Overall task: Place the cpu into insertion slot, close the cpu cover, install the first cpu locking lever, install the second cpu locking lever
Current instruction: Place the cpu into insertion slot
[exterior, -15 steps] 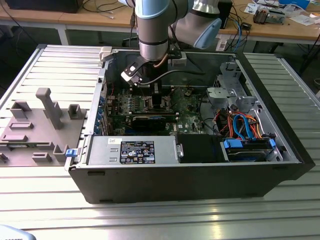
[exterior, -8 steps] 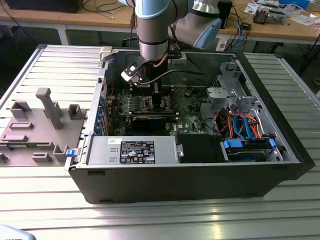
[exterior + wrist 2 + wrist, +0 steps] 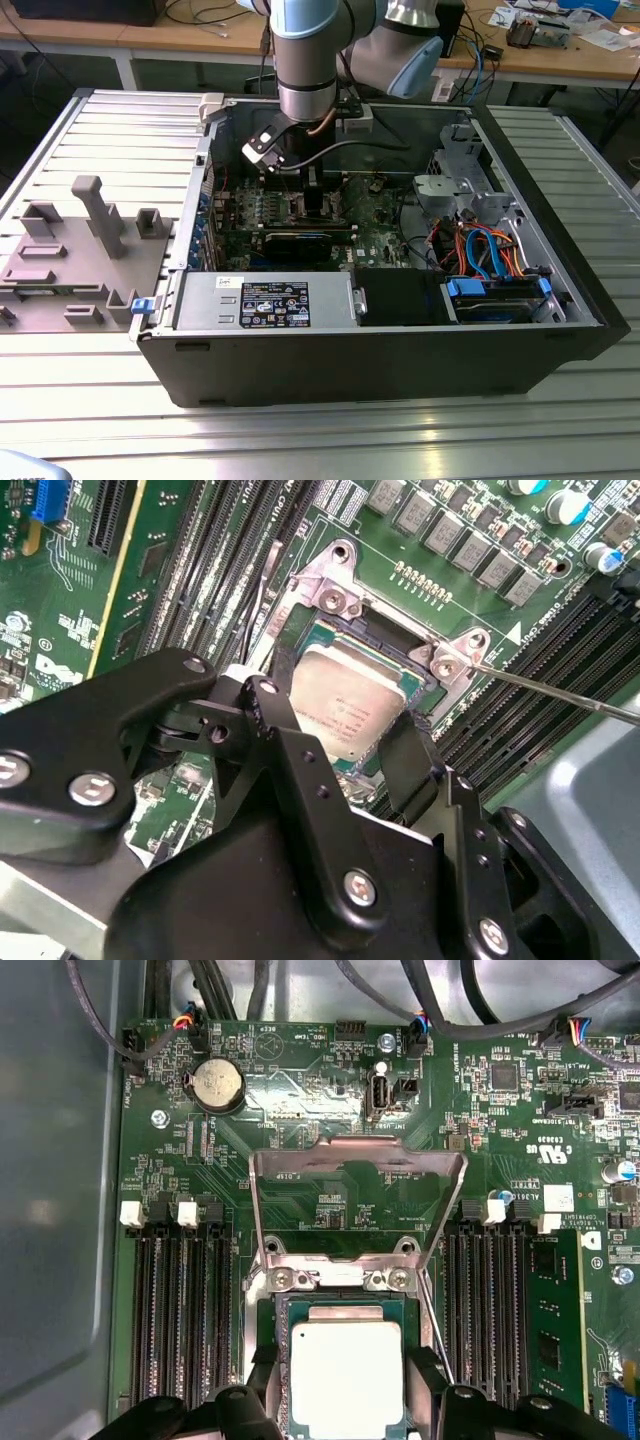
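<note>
The cpu (image 3: 345,1378), a silver-topped square chip, lies flat in the insertion slot (image 3: 281,1360) on the green motherboard (image 3: 330,1100). In the second wrist view the cpu (image 3: 350,695) sits inside the slot's silver frame (image 3: 335,590). My gripper (image 3: 345,1365) straddles the chip, with a black finger (image 3: 262,1370) on one side and another on the other, a small gap showing on each side, so it is open. The cpu cover (image 3: 355,1155) stands swung up behind the slot. Two thin locking levers (image 3: 560,695) stick out unlatched. In the exterior view the gripper (image 3: 310,195) reaches down into the case.
Black memory slots (image 3: 185,1310) flank the socket on both sides. A round coin battery (image 3: 217,1084) sits beyond the cover. The open computer case (image 3: 400,340) holds a power supply (image 3: 265,300) and cables (image 3: 480,250). A grey fixture (image 3: 90,250) lies at the exterior view's left.
</note>
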{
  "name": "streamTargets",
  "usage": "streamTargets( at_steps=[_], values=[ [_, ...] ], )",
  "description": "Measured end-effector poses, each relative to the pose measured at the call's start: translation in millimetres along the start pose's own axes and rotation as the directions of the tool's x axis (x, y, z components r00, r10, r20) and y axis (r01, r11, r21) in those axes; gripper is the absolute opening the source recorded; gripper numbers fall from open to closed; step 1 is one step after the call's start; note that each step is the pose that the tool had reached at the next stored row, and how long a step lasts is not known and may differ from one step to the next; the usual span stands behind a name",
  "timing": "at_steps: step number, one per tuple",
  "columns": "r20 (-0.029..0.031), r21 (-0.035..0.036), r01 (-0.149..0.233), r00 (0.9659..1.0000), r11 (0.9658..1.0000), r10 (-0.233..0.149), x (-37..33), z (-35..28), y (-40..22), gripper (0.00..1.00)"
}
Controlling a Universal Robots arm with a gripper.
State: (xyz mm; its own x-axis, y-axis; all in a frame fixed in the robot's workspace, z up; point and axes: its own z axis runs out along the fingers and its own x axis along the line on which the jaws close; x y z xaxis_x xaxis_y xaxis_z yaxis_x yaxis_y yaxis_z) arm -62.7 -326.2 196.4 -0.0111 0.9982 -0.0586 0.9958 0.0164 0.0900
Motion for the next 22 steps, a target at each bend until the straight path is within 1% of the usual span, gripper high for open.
streamTargets(
  at_steps=[4,5,7,10,13,14,15,16,17,21,22],
  values=[
    [0.0,0.0,0.0,1.0,1.0,0.0,0.0,-0.1,0.0,0.61],
    [0.0,-0.0001,0.0,1.0,1.0,0.0,-0.1,-2.0,0.2,0.61],
    [0.0003,-0.0001,0.0,1.0,1.0,0.0,-0.5,-8.1,0.7,0.61],
    [0.0005,0.0001,0.0,1.0,1.0,0.0,-0.6,-9.5,0.8,0.61],
    [-0.0003,0.0,0.0,1.0,1.0,0.0,-1.0,-16.3,1.5,0.61],
    [-0.0008,-0.0001,0.002,1.0,1.0,-0.002,-1.2,-19.3,1.7,0.53],
    [-0.0013,-0.0003,0.005,1.0,1.0,-0.005,-1.5,-20.9,1.9,0.41],
    [-0.0018,-0.0004,0.007,1.0,1.0,-0.007,-1.8,-22.0,2.0,0.35],
    [-0.002,-0.0005,0.008,1.0,1.0,-0.008,-2.0,-22.7,2.0,0.35],
    [-0.0023,-0.0006,0.01,0.9999,1.0,-0.01,-2.3,-25.8,2.3,0.11],
    [-0.0023,-0.0006,0.01,0.9999,1.0,-0.01,-2.3,-26.4,2.4,0.11]
  ],
)
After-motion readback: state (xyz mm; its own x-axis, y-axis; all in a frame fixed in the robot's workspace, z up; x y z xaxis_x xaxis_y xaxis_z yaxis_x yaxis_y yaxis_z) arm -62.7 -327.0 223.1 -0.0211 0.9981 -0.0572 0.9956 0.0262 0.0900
